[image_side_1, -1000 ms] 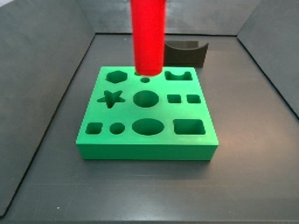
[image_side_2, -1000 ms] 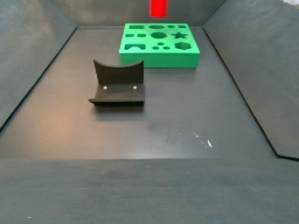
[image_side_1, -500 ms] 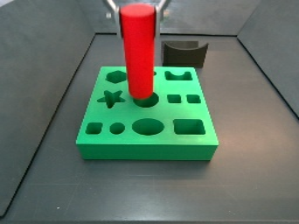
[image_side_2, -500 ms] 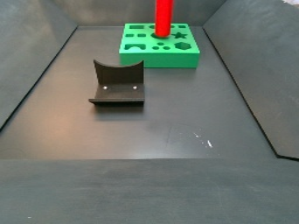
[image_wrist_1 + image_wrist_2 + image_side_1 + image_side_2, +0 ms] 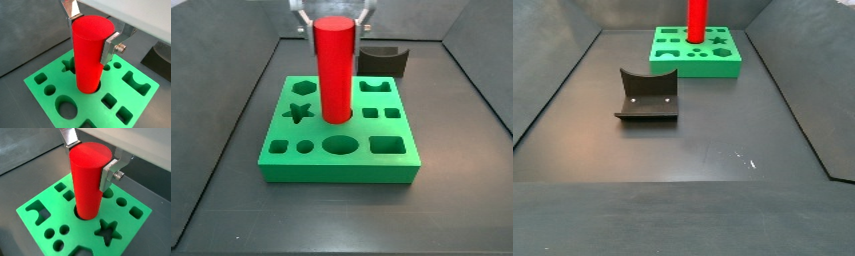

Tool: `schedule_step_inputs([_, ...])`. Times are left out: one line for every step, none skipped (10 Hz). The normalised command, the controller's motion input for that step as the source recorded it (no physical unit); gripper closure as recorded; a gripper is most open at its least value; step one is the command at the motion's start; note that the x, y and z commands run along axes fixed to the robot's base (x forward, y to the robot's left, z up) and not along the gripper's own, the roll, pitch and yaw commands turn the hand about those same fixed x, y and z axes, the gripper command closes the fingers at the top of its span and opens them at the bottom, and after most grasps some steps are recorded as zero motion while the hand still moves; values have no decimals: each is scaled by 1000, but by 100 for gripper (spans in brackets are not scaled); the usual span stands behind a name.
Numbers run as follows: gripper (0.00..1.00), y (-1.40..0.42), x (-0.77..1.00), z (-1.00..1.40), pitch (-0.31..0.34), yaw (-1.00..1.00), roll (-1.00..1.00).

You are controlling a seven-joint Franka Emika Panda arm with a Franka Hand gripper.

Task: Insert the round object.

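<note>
The round object, a tall red cylinder, is held upright with its lower end at the mouth of the middle round hole of the green block. It shows in both wrist views and in a side view. My gripper is above the block, shut on the cylinder's top, with a silver finger on each side. The green block has several shaped holes, among them a star, squares and an oval.
The dark fixture with a curved notch stands just behind the green block; in a side view it sits on the dark floor away from the block. Grey walls slope up around the floor.
The gripper has come down with the red cylinder. A second ago the cylinder hung over the block's middle; now its lower end is at the mouth of the middle round hole.
</note>
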Motion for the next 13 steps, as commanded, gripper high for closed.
schedule_step_inputs([100,11,251,-434,77,0,173])
schedule_step_inputs([100,97,0,-351,0,-69,101])
schedule_step_inputs([100,109,-129,-294,0,-111,59])
schedule_step_inputs([100,103,-54,-229,0,-66,34])
schedule_step_inputs([100,74,-149,-209,0,-54,31])
schedule_step_inputs([100,3,-131,-191,0,-29,0])
schedule_step_inputs([100,0,26,-240,0,-3,0])
schedule_step_inputs([100,-83,266,-331,0,-9,0])
schedule_step_inputs([100,-86,406,-357,9,0,6])
schedule_step_inputs([100,-169,389,-277,17,0,23])
schedule_step_inputs([100,-137,283,-186,14,0,41])
schedule_step_inputs([100,-83,206,-206,0,0,59])
schedule_step_inputs([100,-60,109,-280,0,0,73])
